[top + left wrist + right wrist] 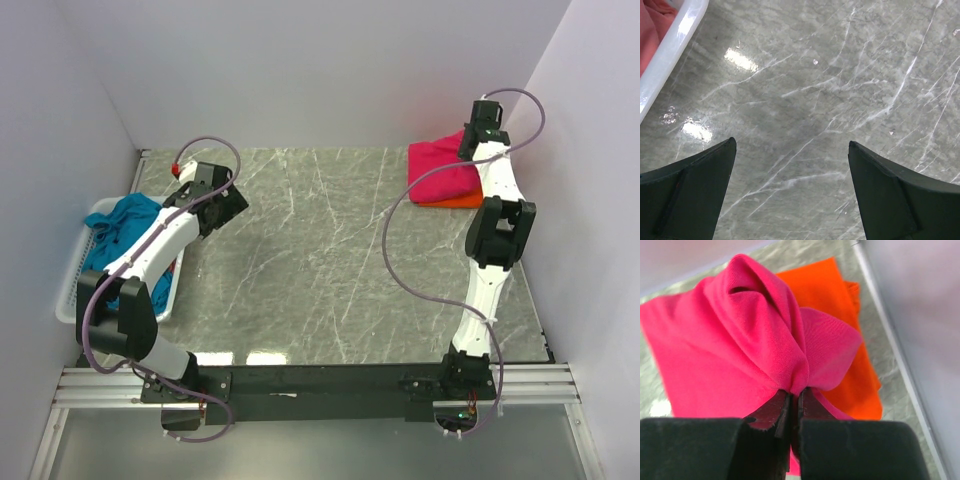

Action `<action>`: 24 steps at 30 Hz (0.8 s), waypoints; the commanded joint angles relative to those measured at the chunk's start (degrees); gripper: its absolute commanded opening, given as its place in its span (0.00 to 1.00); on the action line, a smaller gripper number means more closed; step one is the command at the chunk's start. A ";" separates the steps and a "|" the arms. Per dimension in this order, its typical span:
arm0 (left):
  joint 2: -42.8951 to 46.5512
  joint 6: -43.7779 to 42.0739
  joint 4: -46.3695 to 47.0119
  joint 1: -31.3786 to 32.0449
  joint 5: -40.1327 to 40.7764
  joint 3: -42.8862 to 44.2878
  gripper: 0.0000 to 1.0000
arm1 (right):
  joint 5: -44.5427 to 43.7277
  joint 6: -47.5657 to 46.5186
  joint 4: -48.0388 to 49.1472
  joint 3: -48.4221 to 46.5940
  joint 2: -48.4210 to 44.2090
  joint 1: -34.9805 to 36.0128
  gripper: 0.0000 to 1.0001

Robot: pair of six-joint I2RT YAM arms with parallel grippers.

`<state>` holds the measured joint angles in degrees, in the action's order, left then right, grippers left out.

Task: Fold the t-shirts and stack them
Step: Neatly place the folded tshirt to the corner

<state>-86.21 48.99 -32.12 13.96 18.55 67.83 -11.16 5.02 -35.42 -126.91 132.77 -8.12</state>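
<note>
Marble table (pixel 330 260): upper right, right gripper (pixel 795 396) pinches the pink shirt (pixel 715 350) atop the orange shirt (pixel 820 290), while left gripper (pixel 792 145) gapes wide by the basket (pixel 68 300) at left, teal shirt (pixel 125 225) inside.

t-shirt (pixel 125 225) in basket (pixel 70 290) left, stacked t-shirts (pixel 440 170) far right

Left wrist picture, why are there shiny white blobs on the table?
Left wrist view: light glaring off the glossy table, and off the white basket rim; top view: same glare at its near edge; right wrist view: none on the matte pink t-shirt.
</note>
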 commanded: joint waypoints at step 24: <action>3.94 -0.13 0.12 0.02 0.62 3.89 1.00 | -3.96 12.65 5.88 6.05 -6.72 -5.42 0.90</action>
<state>-86.41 49.01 -32.49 13.96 19.38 69.47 -12.80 14.44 -29.87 -122.58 136.38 -13.39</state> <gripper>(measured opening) 0.995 0.898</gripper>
